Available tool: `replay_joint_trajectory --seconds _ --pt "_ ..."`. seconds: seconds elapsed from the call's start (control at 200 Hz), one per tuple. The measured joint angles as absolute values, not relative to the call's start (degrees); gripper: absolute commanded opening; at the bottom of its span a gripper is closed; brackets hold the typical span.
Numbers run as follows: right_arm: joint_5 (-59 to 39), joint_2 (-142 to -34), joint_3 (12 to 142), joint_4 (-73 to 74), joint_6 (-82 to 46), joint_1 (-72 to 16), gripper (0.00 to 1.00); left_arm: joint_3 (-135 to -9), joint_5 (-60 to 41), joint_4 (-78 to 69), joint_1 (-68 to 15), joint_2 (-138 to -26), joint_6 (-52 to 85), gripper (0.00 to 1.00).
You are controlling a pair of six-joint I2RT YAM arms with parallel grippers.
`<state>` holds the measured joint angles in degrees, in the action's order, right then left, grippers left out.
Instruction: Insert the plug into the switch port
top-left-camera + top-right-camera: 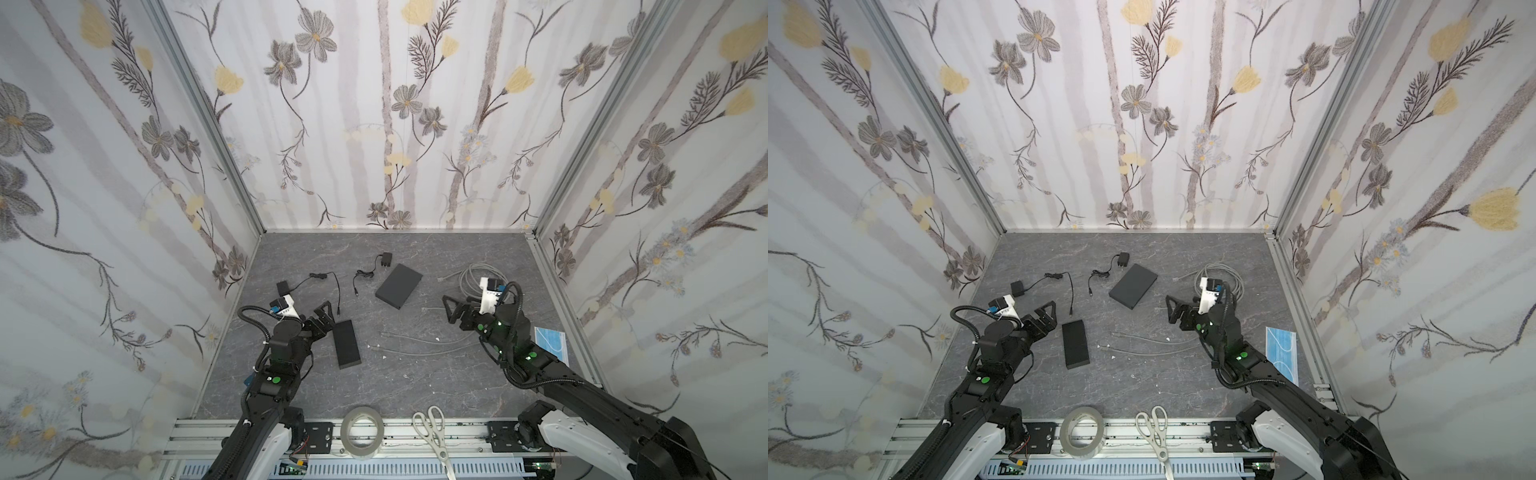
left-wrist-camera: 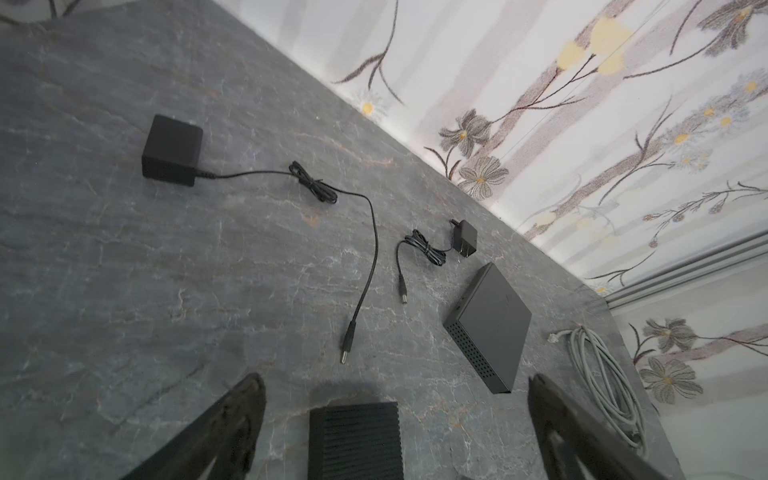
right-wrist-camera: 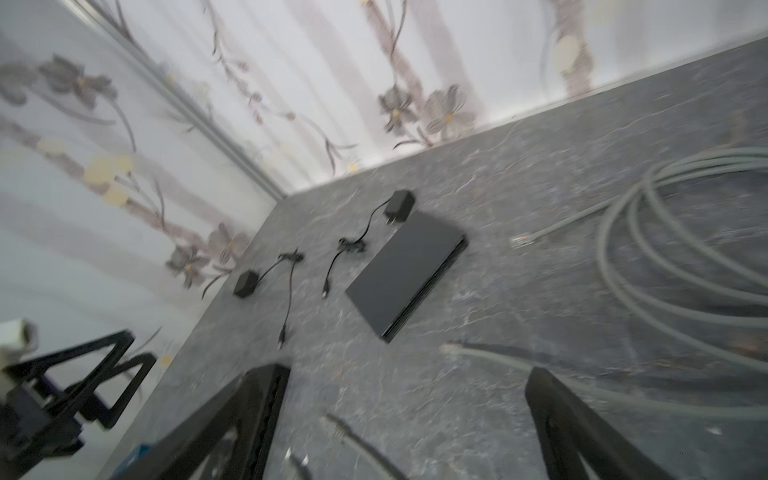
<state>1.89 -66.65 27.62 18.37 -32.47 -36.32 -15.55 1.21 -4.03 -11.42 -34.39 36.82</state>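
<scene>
Two flat black switches lie on the grey table: one (image 1: pixel 399 286) (image 2: pixel 488 328) (image 3: pixel 405 270) mid-table, another (image 1: pixel 345 344) (image 2: pixel 355 440) just ahead of my left gripper (image 1: pixel 326 316) (image 2: pixel 395 380). That gripper is open and holds nothing. Two black adapter cords end in barrel plugs, one plug (image 1: pixel 338 309) (image 2: pixel 345 355) beyond the near switch and another (image 1: pixel 356 292) (image 2: pixel 403 295) beside the far switch. My right gripper (image 1: pixel 453 311) (image 3: pixel 409 372) hovers open and empty over loose grey cable ends (image 3: pixel 332 424). The switch ports are not visible.
A coiled grey network cable (image 1: pixel 473 276) with a clear plug (image 1: pixel 442 281) lies at the right back. Loose grey cables (image 1: pixel 419 347) cross the middle. A blue face mask (image 1: pixel 550 343) sits by the right wall. Tape roll (image 1: pixel 361 430) and scissors (image 1: pixel 434 432) rest on the front rail.
</scene>
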Motion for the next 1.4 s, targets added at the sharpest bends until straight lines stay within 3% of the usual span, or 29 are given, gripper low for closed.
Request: replay_joint_trajectory --seconds 0.335,0.545,0.999,1.254,1.404 --pt "6.81 -91.48 52.49 3.88 -29.98 -59.11 0.99 -13.28 8.51 2.28 -11.42 -25.98 42.72 1.0" --pt "9.02 -108.33 70.39 -4.62 -31.99 -66.28 1.0 -10.5 16.62 5.1 -11.6 -15.97 41.34 1.0" --pt "12.84 -130.17 95.09 -18.06 -37.89 -67.57 0.96 -10.48 20.56 6.24 -15.46 -14.0 40.91 1.0" --pt "13.82 -135.66 99.55 -22.87 -40.95 -69.06 0.79 -11.25 21.39 8.01 -16.4 -13.04 41.67 1.0" --pt "13.87 -136.81 99.63 -23.53 -41.98 -69.17 0.79 -11.35 21.85 8.51 -16.47 -12.99 41.93 1.0"
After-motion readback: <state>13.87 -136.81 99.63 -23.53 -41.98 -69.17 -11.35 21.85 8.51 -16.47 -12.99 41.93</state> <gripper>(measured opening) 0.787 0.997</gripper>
